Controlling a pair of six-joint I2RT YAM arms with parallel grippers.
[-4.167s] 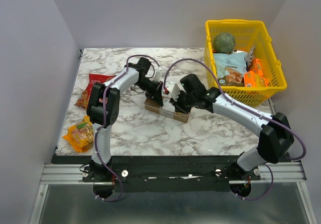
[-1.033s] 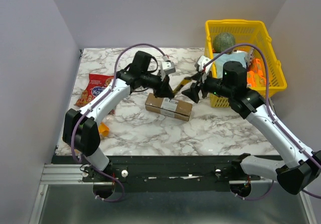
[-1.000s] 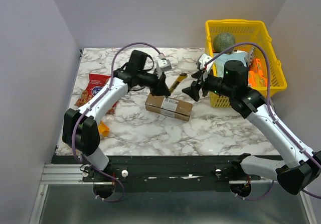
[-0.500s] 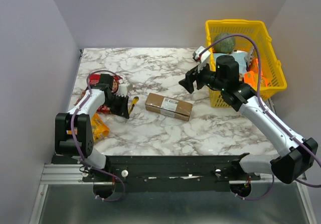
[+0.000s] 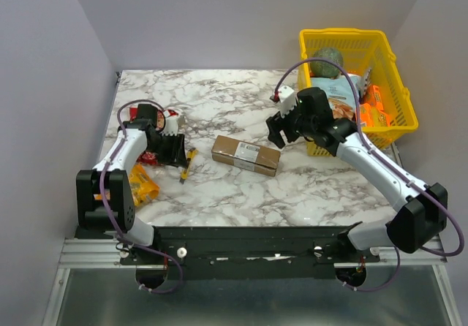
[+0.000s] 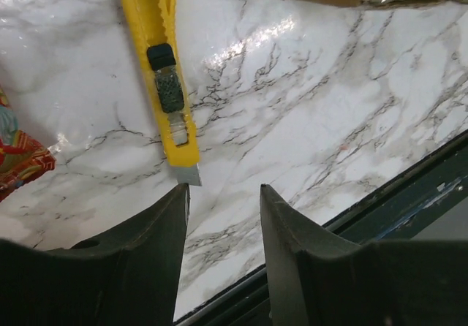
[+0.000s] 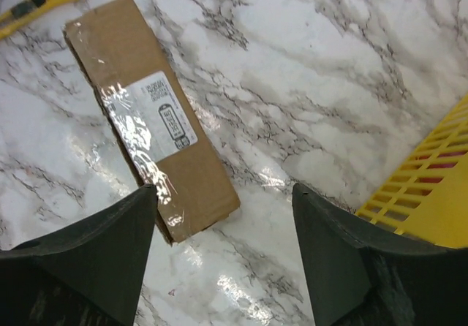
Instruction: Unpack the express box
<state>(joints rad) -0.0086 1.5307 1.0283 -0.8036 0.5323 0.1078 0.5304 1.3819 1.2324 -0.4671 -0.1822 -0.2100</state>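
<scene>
The express box, a closed brown carton with a white label and clear tape, lies flat mid-table; it also shows in the right wrist view. A yellow utility knife lies on the marble, blade tip just ahead of my left fingertips; from above the knife sits left of the box. My left gripper is open with nothing between its fingers, low over the table. My right gripper hangs wide open above the box's right end, empty.
A yellow plastic basket with a green ball and snack bags stands at the back right; its wall shows in the right wrist view. A red bag and an orange bag lie at the left, by my left arm.
My left arm carried the knife from above the box to the table's left, set it down and opened. My right arm drew back and rose from the box's right end.
</scene>
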